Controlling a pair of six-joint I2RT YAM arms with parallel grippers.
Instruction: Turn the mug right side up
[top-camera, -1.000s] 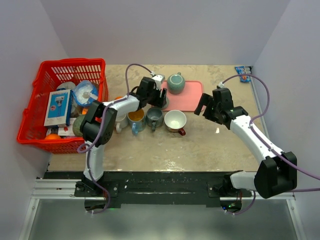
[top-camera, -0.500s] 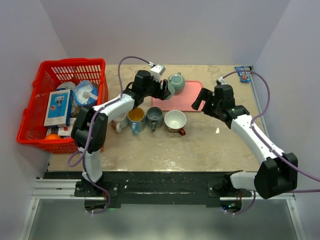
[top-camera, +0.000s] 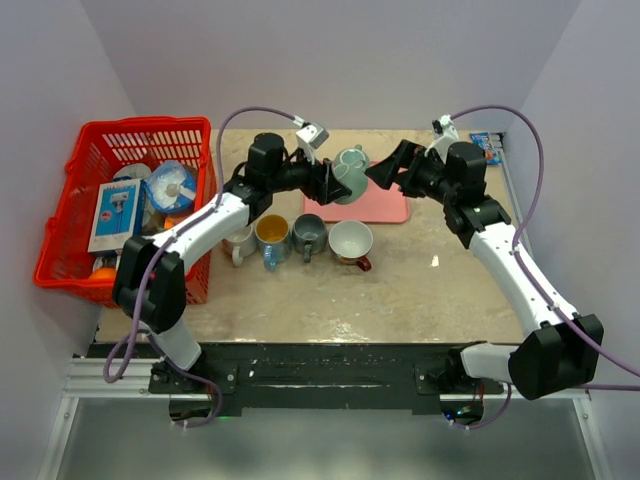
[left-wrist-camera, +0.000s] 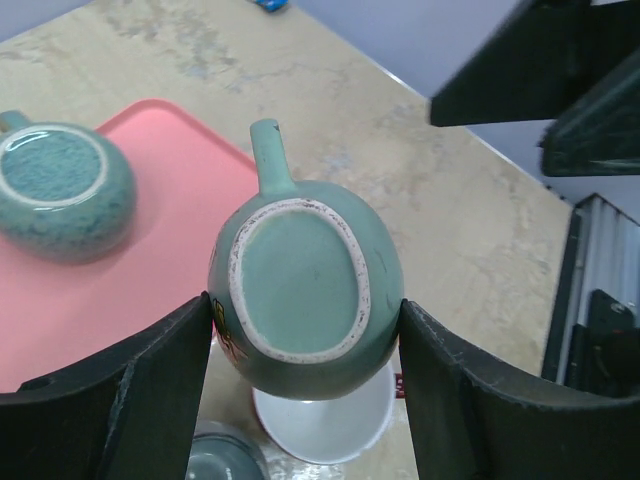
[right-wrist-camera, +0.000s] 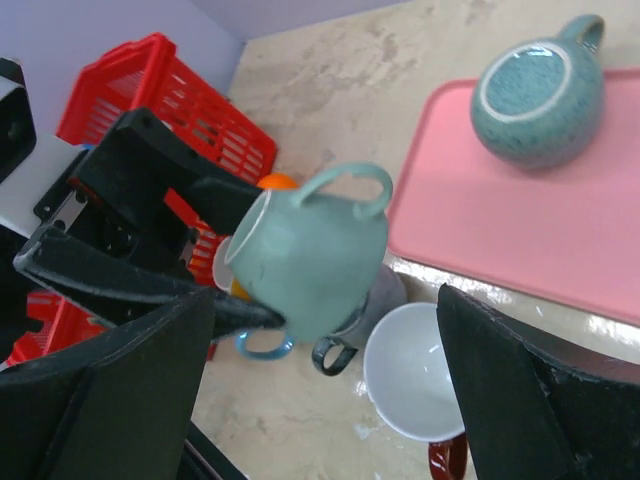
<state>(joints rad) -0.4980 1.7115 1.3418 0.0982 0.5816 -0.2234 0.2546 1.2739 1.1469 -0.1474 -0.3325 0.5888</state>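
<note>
Teal mug (left-wrist-camera: 300, 285) is held in the air over the white cup (left-wrist-camera: 320, 435), beside the pink tray (left-wrist-camera: 150, 290). It is tipped, with its base toward the left wrist camera. I see the left gripper (left-wrist-camera: 305, 315) clamped on its sides. The right gripper (top-camera: 385, 172) is spread wide, facing the mug without touching it.

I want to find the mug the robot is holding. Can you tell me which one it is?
Find the pink tray. By its edge, the left gripper holds a teal mug up in the air, tipped over. It is the only one lifted up; the other teal mug sits upside down on the tray.
</note>
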